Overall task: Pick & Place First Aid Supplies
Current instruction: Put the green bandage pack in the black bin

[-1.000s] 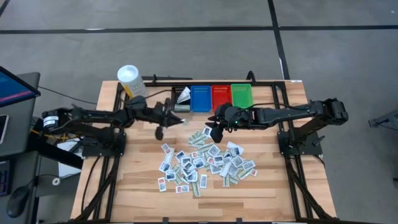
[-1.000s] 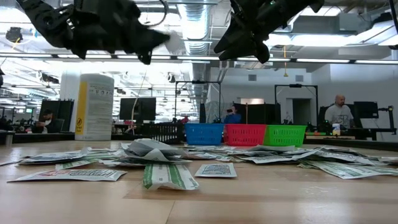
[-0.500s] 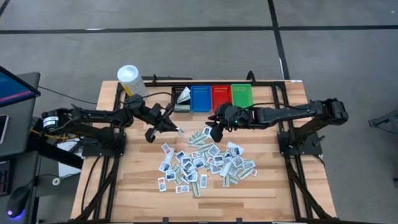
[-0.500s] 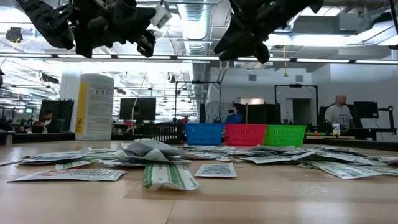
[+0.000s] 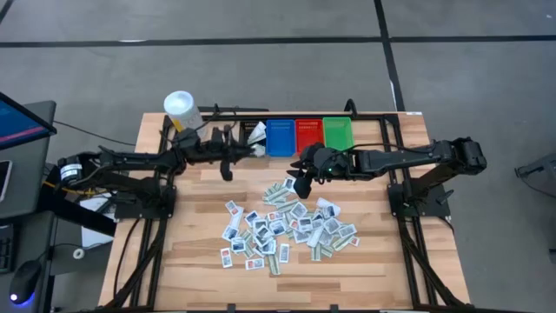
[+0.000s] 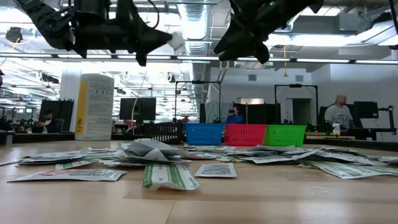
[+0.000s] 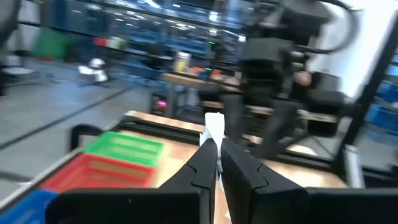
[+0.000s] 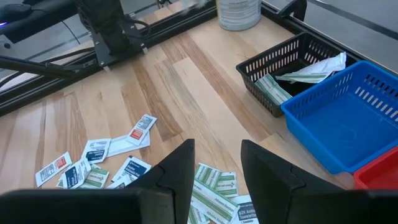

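White packet (image 7: 214, 127) is pinched between the closed fingers of the left gripper (image 5: 254, 150), above the black bin (image 5: 252, 139) at the table's far edge. Risk: early release lands it outside. Right gripper (image 5: 301, 180) hovers spread over the packet pile (image 5: 282, 224).

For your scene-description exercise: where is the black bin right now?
In the high view the black bin sits at the table's far edge, leftmost in the row of bins, touching the blue bin. The left gripper, pinching a white packet, hovers at it.
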